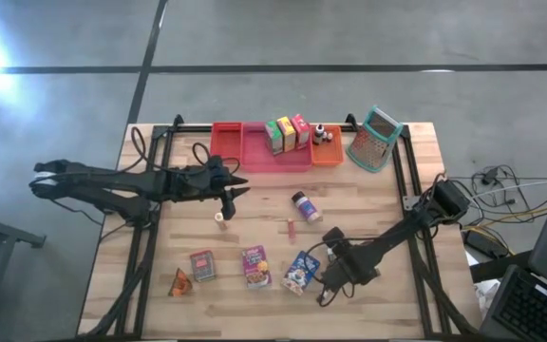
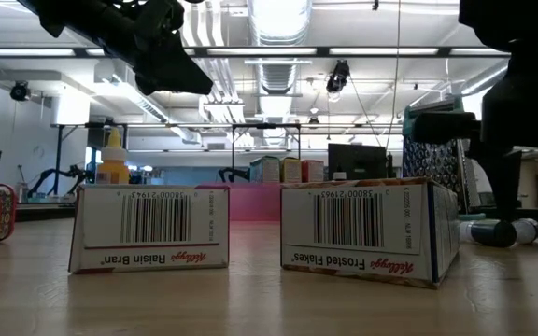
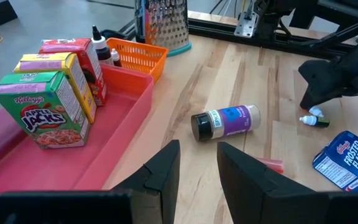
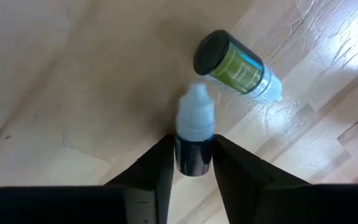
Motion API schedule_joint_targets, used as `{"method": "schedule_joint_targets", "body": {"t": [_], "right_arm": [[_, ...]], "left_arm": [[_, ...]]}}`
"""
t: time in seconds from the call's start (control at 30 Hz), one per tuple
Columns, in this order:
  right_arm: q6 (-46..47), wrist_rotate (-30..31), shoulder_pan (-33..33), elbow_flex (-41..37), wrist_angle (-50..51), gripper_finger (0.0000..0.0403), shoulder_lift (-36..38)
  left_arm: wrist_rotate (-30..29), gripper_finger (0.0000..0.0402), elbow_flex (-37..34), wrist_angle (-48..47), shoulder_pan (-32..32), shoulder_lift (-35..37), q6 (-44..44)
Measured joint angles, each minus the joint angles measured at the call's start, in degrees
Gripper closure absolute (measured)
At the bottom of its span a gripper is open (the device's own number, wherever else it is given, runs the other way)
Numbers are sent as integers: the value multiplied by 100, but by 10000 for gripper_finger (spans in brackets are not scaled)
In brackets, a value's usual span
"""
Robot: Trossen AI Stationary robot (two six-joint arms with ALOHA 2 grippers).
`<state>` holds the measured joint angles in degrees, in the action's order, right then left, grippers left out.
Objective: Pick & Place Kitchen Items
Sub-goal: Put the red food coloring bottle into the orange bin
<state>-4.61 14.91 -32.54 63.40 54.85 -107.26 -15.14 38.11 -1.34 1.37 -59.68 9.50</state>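
Nearest the front edge of the table [image 1: 254, 318] lies a row: an orange wedge [image 1: 179, 282], a dark red box [image 1: 202, 265], the Raisin Bran box [image 1: 255, 266] and the Frosted Flakes box [image 1: 301, 272], the last two lying flat with barcodes facing the low camera. Just right of the Frosted Flakes box, the right gripper [image 4: 192, 163] is down at the tabletop, fingers narrow and pressed on either side of a small dark bottle with a white cap [image 4: 194, 134]; a green-labelled, white-capped vial [image 4: 236, 67] lies on its side close beside it, apart from the fingers. Mid-table: a purple-labelled spice jar [image 3: 225, 122] on its side, a thin pink stick [image 1: 291, 227] near it, a tiny item [image 1: 221, 218] under the left arm. The left gripper [image 3: 194, 163] hangs above the table's left-centre, fingers narrowly apart, nothing between them. Farthest back: a red tray bin [image 1: 226, 144], a pink tray bin [image 3: 126, 109] holding the Apple Jacks box [image 3: 42, 117], a yellow box [image 3: 56, 64] and a red box [image 3: 73, 45] upright in a row, an orange basket [image 3: 140, 55] with two small bottles [image 3: 107, 55], then a metal grater [image 1: 376, 139] at the right corner.
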Motion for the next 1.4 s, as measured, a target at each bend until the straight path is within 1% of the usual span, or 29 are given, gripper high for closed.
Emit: {"method": "schedule_joint_targets", "body": {"t": [0.13,0.23,0.33,0.5,0.6,0.7,0.77,0.83,0.93,1.0,1.07,1.13,1.2,1.3,1.37,1.4], "right_arm": [[114,-49,-2,2,-15,322,2],[220,-125,-2,4,-13,329,4],[384,-155,-2,20,43,327,4],[865,-243,-21,176,477,314,162],[1145,-307,-46,196,541,319,508],[1496,-314,-61,164,380,331,994],[1690,-276,-61,59,63,335,1435],[1833,-80,-60,-120,-368,335,1907],[2038,615,-41,-481,-1142,325,2648],[2041,1132,-18,-783,-1767,318,3136],[1903,1470,27,-1132,-2445,314,3573],[1675,1596,107,-1469,-3257,315,3949],[1428,1604,216,-1776,-4002,321,4254],[1232,1580,386,-2054,-4602,331,4552],[1186,1585,461,-2145,-4855,332,4661],[1161,1587,492,-2175,-5030,332,4702]], "left_arm": [[0,289,0,-1,0,0,-2],[0,289,0,-1,0,0,-2],[0,289,0,-1,0,0,-4],[0,289,0,-3,0,0,-4],[0,289,0,-1,-4,0,-4],[1,289,0,59,-4,0,1],[2,289,0,107,-4,0,72],[2,289,-15,221,-14,-18,87],[4,289,-208,855,-54,-99,-19],[14,289,-354,1425,-101,-211,-166],[124,289,-504,2194,-153,-375,-307],[409,289,-631,3054,-201,-602,-397],[826,289,-664,3879,-229,-900,-473],[1591,289,-607,4909,-240,-1394,-539],[1915,289,-442,5139,-264,-1714,-667],[1937,289,-328,5130,-277,-1870,-719]]}}
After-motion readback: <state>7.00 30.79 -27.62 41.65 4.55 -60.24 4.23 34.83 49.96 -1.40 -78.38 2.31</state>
